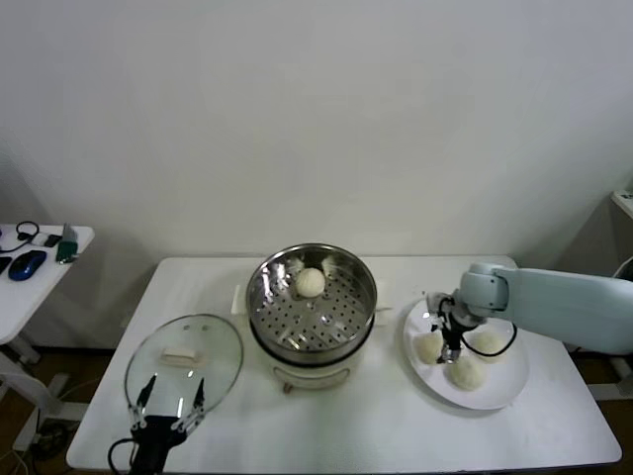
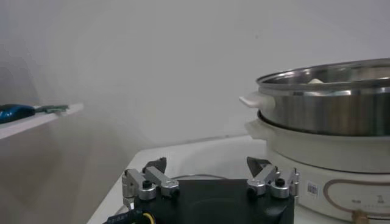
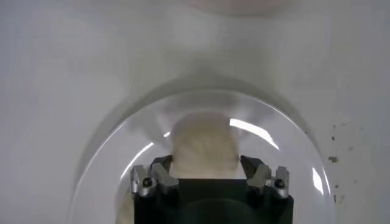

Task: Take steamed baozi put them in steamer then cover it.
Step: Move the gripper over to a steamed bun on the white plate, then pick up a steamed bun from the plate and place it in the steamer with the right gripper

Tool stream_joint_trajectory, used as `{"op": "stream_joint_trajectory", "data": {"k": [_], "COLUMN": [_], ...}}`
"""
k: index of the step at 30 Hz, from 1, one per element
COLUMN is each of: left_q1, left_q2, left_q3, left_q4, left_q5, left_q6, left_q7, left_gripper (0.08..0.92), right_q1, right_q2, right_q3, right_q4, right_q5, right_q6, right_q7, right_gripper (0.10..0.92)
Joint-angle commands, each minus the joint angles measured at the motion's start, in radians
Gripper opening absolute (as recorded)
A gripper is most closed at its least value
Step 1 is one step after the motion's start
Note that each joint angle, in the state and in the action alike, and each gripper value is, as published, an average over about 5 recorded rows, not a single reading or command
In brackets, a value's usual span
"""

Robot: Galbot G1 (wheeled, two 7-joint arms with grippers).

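Observation:
The steel steamer [image 1: 312,302] stands mid-table on its white cooker base and holds one baozi [image 1: 310,282]. Three more baozi [image 1: 486,341] lie on a white plate [image 1: 499,391] to its right. My right gripper [image 1: 449,348] is down over the plate's left part. In the right wrist view it [image 3: 207,165] is open, with a baozi [image 3: 204,146] between its fingers. The glass cover [image 1: 184,358] lies flat on the table at the left. My left gripper [image 1: 170,401] is open and empty at the cover's near edge. The steamer [image 2: 329,100] also shows in the left wrist view.
A small white side table [image 1: 45,272] with a blue mouse [image 1: 28,263] and other small items stands at the far left. A white wall is behind the table. The cooker's side handle [image 2: 256,100] sticks out toward the cover.

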Motion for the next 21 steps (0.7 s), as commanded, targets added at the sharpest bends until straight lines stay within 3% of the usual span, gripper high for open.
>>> {"op": "stream_joint_trajectory", "data": {"k": [1, 8, 15, 21], "left_q1": [0.002, 0.001, -0.002, -0.012], "left_q2": [-0.001, -0.004, -0.003, 0.002], "left_q3": [0.001, 0.001, 0.007, 0.011], "left_q4": [-0.004, -0.008, -0.013, -0.012], "left_q5": [0.002, 0.004, 0.009, 0.008], "left_q6": [0.0, 0.001, 0.004, 0.008], "left_q7": [0.0, -0.001, 0.0, 0.002], "left_gripper": [0.823, 0.823, 0.823, 0.823], "right_q1": [-0.055, 0.033, 0.476, 0.76], "right_q2": [0.017, 0.008, 0.052, 0.132], "right_q3": [0.047, 0.016, -0.228, -0.238], "right_q4": [-0.037, -0.003, 0.022, 0.051], "right_q5": [-0.02, 0.05, 0.192, 0.354], "right_q6": [-0.008, -0.001, 0.106, 0.128], "right_q7": [0.011, -0.024, -0.168, -0.259], "right_gripper": [0.659, 0.615, 0.611, 0.611]}}
